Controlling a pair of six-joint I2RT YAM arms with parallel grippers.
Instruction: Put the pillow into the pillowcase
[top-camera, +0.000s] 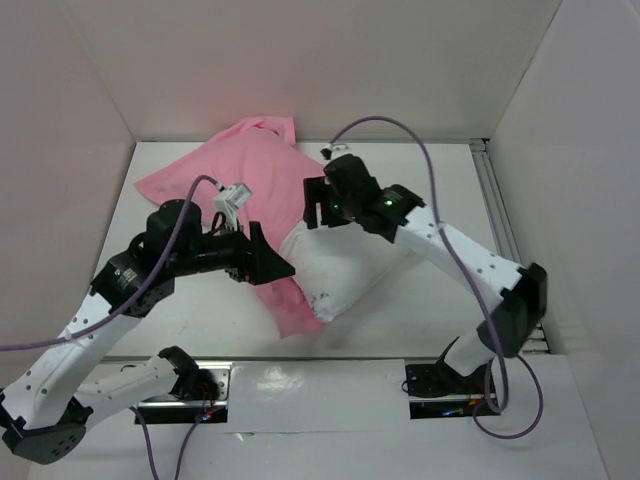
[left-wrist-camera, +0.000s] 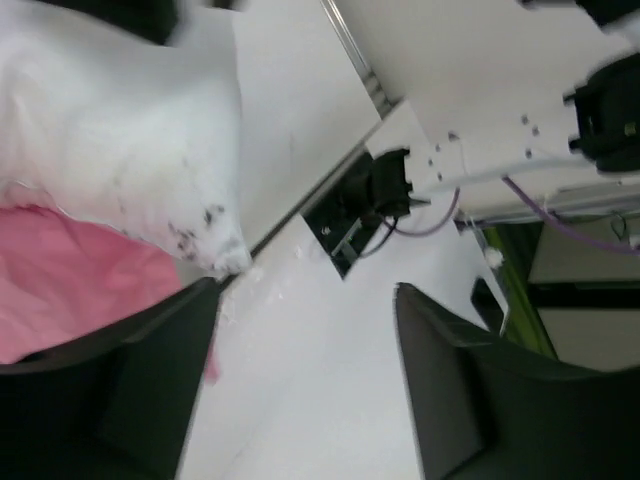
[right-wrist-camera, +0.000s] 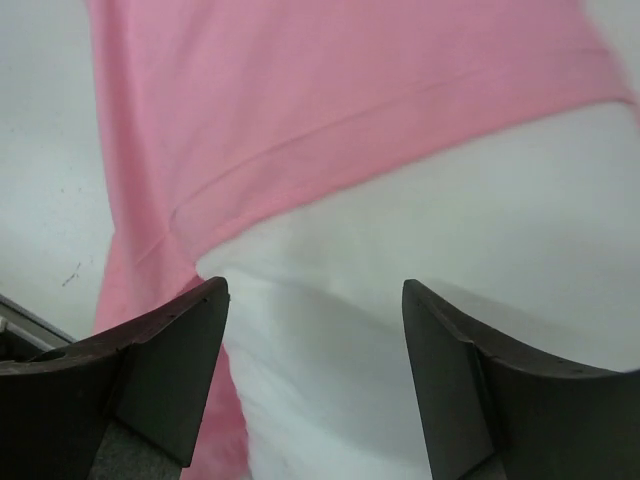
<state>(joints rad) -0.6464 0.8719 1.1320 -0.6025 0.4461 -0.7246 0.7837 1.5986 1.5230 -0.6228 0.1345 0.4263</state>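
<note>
Right wrist view alone shows pillowcase (right-wrist-camera: 330, 70) hem, seemingly over pillow (right-wrist-camera: 450, 250)

1. You have a plain white desk (top-camera: 420, 300) filling the middle of the overhead view.
2. Three pale walls box it in: a back wall (top-camera: 300, 60), a left wall (top-camera: 50, 150) and a right wall (top-camera: 585, 150).
3. Along the desk's right edge you can see a metal rail (top-camera: 497, 200) running front to back.
4. At the near edge, a glossy white sheet (top-camera: 320, 395) lies between two black plates (top-camera: 420, 408).
5. In the right wrist view, you will find a small dark mark (right-wrist-camera: 70, 275) on the desk, far left.
</note>
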